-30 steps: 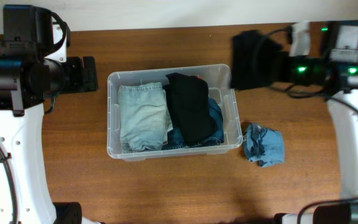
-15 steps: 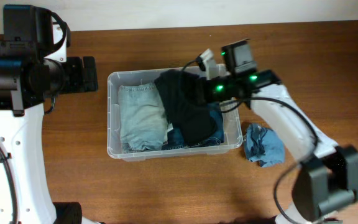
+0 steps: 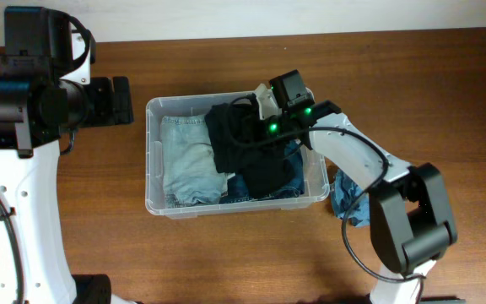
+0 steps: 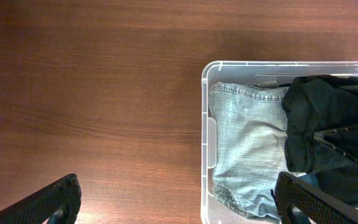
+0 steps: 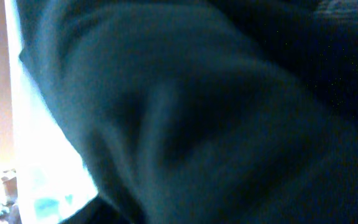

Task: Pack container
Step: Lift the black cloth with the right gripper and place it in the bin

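Note:
The clear plastic container [image 3: 153, 160] stands mid-table; its left rim shows in the left wrist view [image 4: 205, 124]. Inside lie folded light-blue jeans [image 3: 188, 156], two black garments [image 3: 264, 173] and darker blue denim [image 3: 292, 154]. My right gripper [image 3: 243, 133] is down inside the container on the black garment, which it has just brought in and laid on the other one. The right wrist view is filled by dark blurred cloth [image 5: 216, 112], so its jaws are hidden. My left gripper [image 3: 121, 100] is open and empty over the table left of the container, and it also shows in the left wrist view [image 4: 179, 208].
A crumpled blue-grey cloth [image 3: 346, 203] lies on the table right of the container, partly under the right arm [image 3: 353, 156]. The left arm's body [image 3: 24, 93] is at the far left.
The right arm swung in from the far right and went down into the container. A second black garment has been carried in from the right and laid over the first, at the edge of the jeans. The left arm has not moved.

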`<state>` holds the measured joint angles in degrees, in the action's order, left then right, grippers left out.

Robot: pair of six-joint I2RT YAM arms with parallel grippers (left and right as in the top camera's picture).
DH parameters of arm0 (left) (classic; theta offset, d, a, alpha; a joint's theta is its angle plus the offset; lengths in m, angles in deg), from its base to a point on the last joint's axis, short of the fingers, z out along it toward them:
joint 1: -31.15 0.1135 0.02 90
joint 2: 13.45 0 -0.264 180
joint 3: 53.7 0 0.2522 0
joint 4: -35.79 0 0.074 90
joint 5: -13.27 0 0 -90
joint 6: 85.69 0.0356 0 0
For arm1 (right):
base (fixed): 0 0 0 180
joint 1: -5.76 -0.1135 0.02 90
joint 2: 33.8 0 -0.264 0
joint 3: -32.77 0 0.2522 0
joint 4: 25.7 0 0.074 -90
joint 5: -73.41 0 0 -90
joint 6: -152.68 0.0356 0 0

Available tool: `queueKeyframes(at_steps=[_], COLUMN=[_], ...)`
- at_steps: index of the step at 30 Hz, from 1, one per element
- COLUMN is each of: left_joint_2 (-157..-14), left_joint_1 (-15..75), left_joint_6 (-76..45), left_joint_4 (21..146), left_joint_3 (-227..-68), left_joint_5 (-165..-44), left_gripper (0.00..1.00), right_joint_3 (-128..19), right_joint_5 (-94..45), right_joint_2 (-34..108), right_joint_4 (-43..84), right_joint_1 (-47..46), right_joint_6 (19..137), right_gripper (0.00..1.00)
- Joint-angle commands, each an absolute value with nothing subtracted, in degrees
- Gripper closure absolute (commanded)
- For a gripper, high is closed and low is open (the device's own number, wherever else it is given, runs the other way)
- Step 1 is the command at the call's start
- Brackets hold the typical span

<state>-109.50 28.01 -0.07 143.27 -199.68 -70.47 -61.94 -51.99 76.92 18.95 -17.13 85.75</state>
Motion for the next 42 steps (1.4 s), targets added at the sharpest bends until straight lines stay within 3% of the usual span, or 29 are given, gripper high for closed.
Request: queueKeyframes(at_steps=[1,8,10,11,14,23,28,32,37,38,39,42], left_joint_2=[-109.32,-109.32,-109.32,-109.32,-109.32,-109.32,-109.32,-109.32,-109.32,-109.32,-109.32,-109.32], left_joint_1=[28.28,28.28,28.28,28.28,28.28,28.28,28.28,28.28,28.28,28.28,28.28,28.28], left_joint_6=[-0.84,-0.84,-0.84,-0.84,-0.84,-0.84,-0.84,-0.84,-0.84,-0.84,-0.84,-0.84], left_joint_4=[143.31,143.29,143.31,143.29,143.29,143.29,143.29,143.29,143.29,143.31,143.29,143.29], left_joint_3=[-199.85,-199.85,-199.88,-199.88,-199.85,-199.85,-199.85,-199.85,-199.85,-199.85,-199.85,-199.85], left_joint_5=[-70.25,-70.25,-70.25,-70.25,-70.25,-70.25,-70.25,-70.25,-70.25,-70.25,-70.25,-70.25], left_gripper=[0.01,0.01,0.01,0.01,0.01,0.01,0.01,0.01,0.01,0.01,0.01,0.01], right_joint_3=[-60.82,-60.82,-60.80,-60.80,-60.78,-60.78,-61.09,-64.56,-67.69,-67.69,-67.69,-67.69], right_joint_5=[-39.86,-25.21,-26.87,-28.10,-29.93,-30.33,-37.78,-35.14,-32.47,-32.40,-32.43,-32.71], right_joint_2=[71.24,57.56,57.45,58.10,60.68,84.33,86.56,81.90,71.96,68.59,65.86,59.59], right_joint_4=[22.12,23.46,22.84,22.56,21.73,14.74,15.94,21.47,27.28,27.30,27.30,27.96], right_joint_1=[-17.42,-17.64,-17.72,-17.92,-19.28,-24.24,-24.21,-24.24,-22.88,-21.55,-19.87,-13.92], right_joint_6=[83.76,80.92,80.92,80.92,80.89,81.16,81.09,77.83,76.81,78.40,80.17,83.39], right_gripper=[0.44,0.46,0.63,0.80,0.90,0.93,0.92,0.82,0.34,0.15,0.04,0.01])
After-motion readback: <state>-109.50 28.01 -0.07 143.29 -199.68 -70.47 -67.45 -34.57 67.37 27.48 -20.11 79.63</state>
